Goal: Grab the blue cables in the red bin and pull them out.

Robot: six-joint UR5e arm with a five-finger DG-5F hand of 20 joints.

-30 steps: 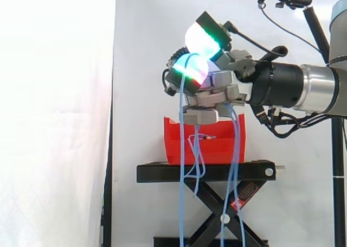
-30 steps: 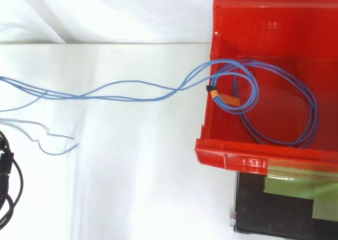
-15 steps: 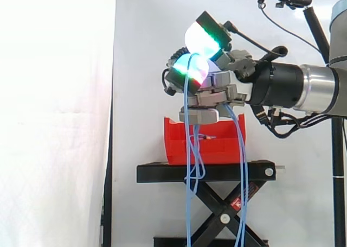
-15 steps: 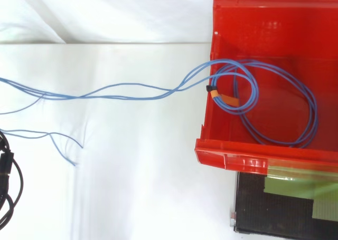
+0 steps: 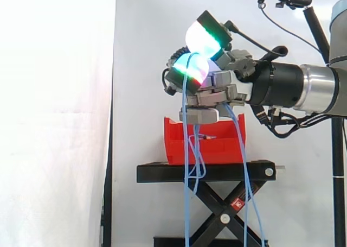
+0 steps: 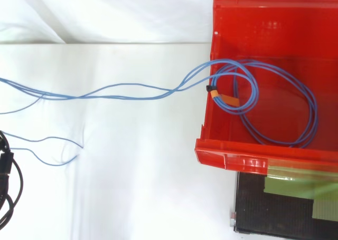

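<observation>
At the far left of the side view we see the white curtain. To its right, the blue cables hang in two bunches from the hand, which is held in the air above the left end of the red bin. We see its fingers curled closed around the cables. One bunch drops from under a glowing cyan fingertip, passes in front of the bin's left end and the black stand, and runs down to the bottom of the view. A loop of it dangles there as low as the stand's top plate. The other bunch leaves the underside of the hand farther right and falls in front of the bin's right half. The bin sits on the stand's top plate, between its left and right edges. The arm reaches in level from the right.

From above, we see the cables come in at the left edge, cross the white surface as a loose twisted bundle and climb over the bin's left wall. A thin strand ends loose at the lower left. Inside the bin, the rest lies coiled from the left wall across to the near wall. An orange tag sits on the coil just inside the left wall. Green tape lies on the black plate beyond the bin's near wall.
</observation>
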